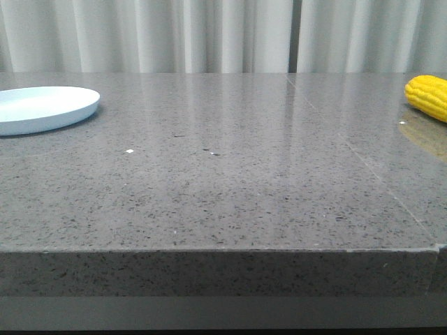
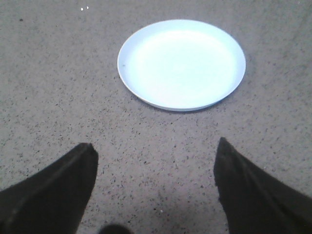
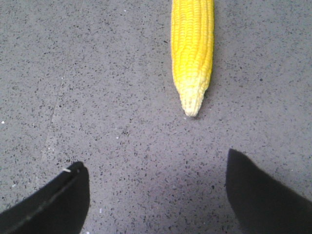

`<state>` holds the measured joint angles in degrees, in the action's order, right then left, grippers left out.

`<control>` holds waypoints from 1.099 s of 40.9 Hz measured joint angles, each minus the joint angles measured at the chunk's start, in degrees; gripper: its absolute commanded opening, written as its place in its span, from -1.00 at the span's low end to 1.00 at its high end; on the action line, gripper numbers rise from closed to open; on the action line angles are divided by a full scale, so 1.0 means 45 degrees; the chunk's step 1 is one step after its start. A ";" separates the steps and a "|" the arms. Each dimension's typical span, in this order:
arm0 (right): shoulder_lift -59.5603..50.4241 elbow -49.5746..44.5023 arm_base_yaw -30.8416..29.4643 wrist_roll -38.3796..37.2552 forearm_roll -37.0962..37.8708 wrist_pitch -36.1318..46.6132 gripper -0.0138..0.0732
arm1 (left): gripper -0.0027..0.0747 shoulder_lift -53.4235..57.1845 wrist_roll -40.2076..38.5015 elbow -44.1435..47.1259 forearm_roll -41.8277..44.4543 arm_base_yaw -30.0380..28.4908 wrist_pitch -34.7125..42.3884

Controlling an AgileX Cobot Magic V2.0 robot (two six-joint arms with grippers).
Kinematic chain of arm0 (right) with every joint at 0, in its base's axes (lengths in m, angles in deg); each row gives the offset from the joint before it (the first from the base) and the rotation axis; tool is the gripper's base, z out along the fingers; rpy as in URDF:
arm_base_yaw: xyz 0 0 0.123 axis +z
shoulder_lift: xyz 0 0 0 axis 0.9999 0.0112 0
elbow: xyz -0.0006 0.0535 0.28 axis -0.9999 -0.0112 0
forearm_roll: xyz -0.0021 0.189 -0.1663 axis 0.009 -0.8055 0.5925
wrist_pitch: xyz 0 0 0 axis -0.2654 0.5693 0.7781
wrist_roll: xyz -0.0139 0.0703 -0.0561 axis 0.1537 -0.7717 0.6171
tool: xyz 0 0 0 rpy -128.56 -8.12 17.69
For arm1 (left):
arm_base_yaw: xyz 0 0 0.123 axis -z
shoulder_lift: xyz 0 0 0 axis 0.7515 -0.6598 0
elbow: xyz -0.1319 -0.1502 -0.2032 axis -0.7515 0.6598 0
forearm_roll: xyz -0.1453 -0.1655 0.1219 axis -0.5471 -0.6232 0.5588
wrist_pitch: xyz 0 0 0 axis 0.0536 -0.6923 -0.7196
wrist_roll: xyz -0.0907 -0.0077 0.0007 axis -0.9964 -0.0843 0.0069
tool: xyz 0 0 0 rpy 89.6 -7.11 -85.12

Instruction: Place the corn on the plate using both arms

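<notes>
Where the front view crops it at the left edge, the plate (image 1: pixel 43 108) shows only in part: round, shallow, pale blue-white, low rim, lying flat on the grey speckled stone table (image 1: pixel 223 181). Nothing lies on it.

Corn (image 1: pixel 428 96): bright yellow cob at the far right of the front view, cut off by the frame so only one rounded end shows; a dull reflection lies on the tabletop beneath it. Plate and cob sit well apart, at opposite sides of the table.

Left gripper (image 2: pixel 156 163): two dark fingers spread wide, nothing between them, over bare table. The whole plate (image 2: pixel 181 63) is seen ahead of the fingertips, not touching them. The finger bases are cut off by the frame.

Right gripper (image 3: pixel 158 178): two black fingers likewise wide apart and holding nothing. The corn (image 3: pixel 192 53) lies ahead, its paler tapered tip pointing back toward the gap between the fingers, clear of both; its thick end runs out of frame.

Backdrop: pale pleated curtain (image 1: pixel 209 35). No arm is visible from the front.
</notes>
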<state>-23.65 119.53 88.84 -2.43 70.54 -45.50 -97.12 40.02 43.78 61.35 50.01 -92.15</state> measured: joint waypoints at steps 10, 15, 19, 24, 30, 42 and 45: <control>0.0000 0.0000 0.0000 0.0000 0.0000 0.0000 0.70 | 0.37 -0.2767 0.0000 -0.1392 0.0216 0.0000 -0.0751; 0.0000 0.0000 0.0000 0.0000 0.0000 0.0000 0.70 | 0.37 -0.4224 0.0000 -0.2041 0.0213 -0.0161 -0.0755; 0.0000 0.0000 0.0000 0.0000 0.0000 0.0000 0.70 | 0.37 -0.5350 0.0000 -0.2767 -0.0078 -0.0632 -0.0957; 0.0000 0.0000 0.0000 0.0000 0.0000 0.0000 0.70 | 0.37 -0.6795 0.0480 -0.3681 -0.0993 -0.1439 -0.1201; 0.0000 0.0000 0.0000 0.0000 0.0000 0.0000 0.70 | 0.36 -0.8440 0.1940 -0.4804 -0.3071 -0.2193 -0.1247; 0.0000 0.0000 0.0000 0.0000 0.0000 0.0000 0.70 | 0.26 -1.1058 0.2366 -0.6830 -0.4034 -0.2374 -0.1247; 0.0000 0.0000 0.0000 0.0000 0.0000 0.0000 0.70 | 0.21 -1.1568 0.2394 -0.7222 -0.4063 -0.2374 -0.1247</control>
<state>-23.65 119.53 88.84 -2.43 70.54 -45.50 -149.17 50.80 11.28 43.07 39.33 -97.77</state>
